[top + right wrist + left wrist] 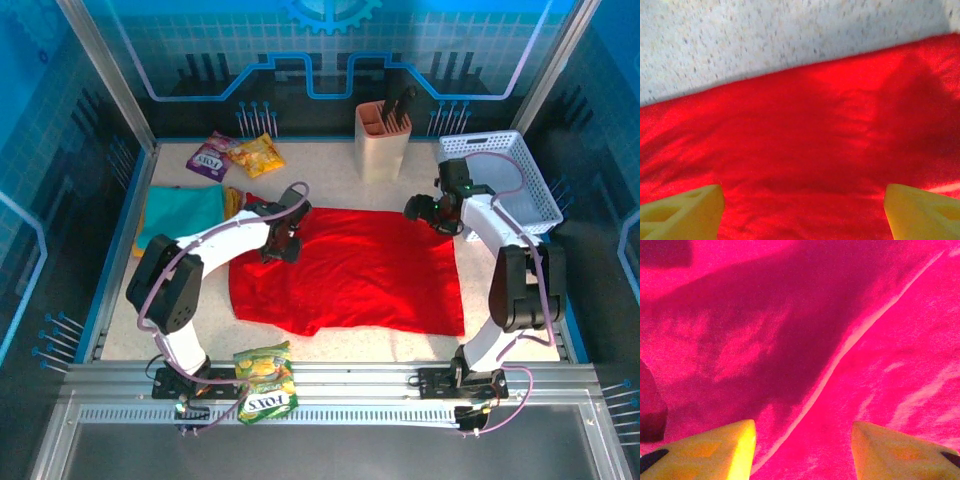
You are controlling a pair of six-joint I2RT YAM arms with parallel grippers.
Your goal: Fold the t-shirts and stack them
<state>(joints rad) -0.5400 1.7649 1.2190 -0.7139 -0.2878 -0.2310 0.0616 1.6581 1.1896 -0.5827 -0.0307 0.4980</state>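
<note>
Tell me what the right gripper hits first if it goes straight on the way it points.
Likely the red t-shirt: the right gripper points down at cloth just inside its far edge, jaws open, nothing between. Bare table lies beyond. Depth unclear.

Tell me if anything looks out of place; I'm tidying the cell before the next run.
A green-and-yellow snack packet lies on the metal rail at the near edge, by the left arm's base, off the tabletop; the other two packets sit at the far left. The red t-shirt lies spread flat, its near left edge rumpled.
</note>
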